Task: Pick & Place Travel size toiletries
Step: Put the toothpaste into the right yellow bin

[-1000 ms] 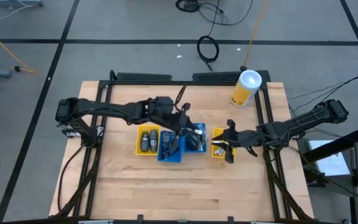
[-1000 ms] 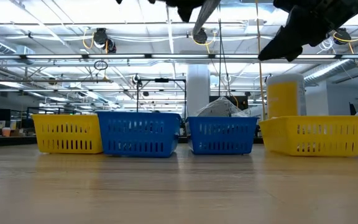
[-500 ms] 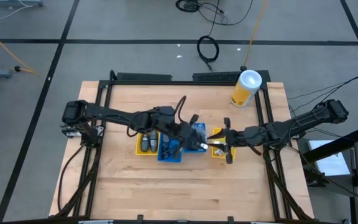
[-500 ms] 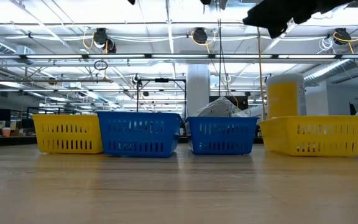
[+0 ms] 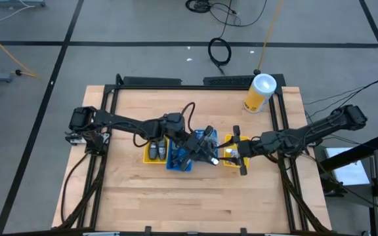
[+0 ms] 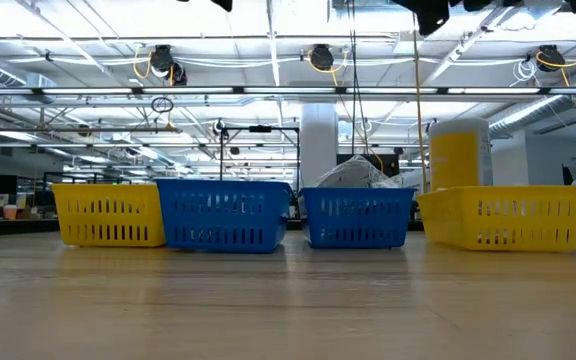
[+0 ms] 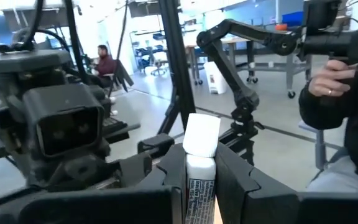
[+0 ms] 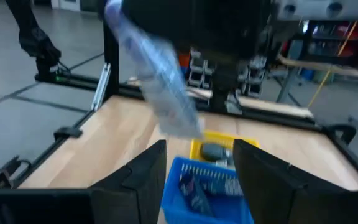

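Left gripper (image 5: pixel 210 152) clamps a white tube (image 7: pixel 199 169) above the blue bins (image 5: pixel 179 157); right gripper (image 5: pixel 233 153) gapes empty over the yellow bin (image 5: pixel 231 160) on the wooden table (image 5: pixel 176 196).

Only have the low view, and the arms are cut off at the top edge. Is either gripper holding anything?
Observer: Yes. The left wrist view shows the left gripper shut on a white tube with a white cap.
Operator: Where is it over the table?
Observer: In the high view it's above the right-hand blue bin, pointing toward the right arm.
Operator: And the right gripper?
Observer: The right gripper is open. It's above the right-hand yellow bin, facing the tube.
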